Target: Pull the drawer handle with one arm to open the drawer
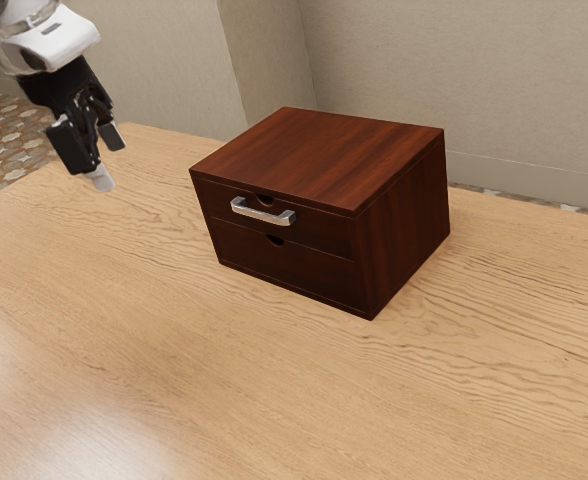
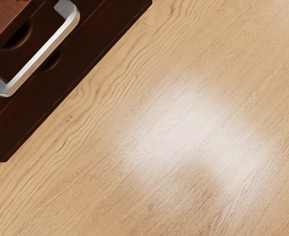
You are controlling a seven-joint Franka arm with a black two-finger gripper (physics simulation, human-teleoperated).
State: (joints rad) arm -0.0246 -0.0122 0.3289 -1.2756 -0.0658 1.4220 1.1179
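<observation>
The silver handle (image 1: 262, 212) runs horizontally across the upper drawer (image 1: 319, 228).

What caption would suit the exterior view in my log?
Gripper hovers above the table, apart from the wooden cabinet; the drawer with the silver handle is shut.

Upper drawer (image 1: 319, 228) of dark reddish wooden chest (image 1: 319, 155), closed flush, silver bar handle (image 1: 262, 211) across its front.

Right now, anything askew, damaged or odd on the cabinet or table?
Nothing stands out. The cabinet sits flat on the table, both drawers looking shut. The upper drawer carries a straight silver handle; the lower drawer has just a notch. The gripper hangs clear of it.
</observation>
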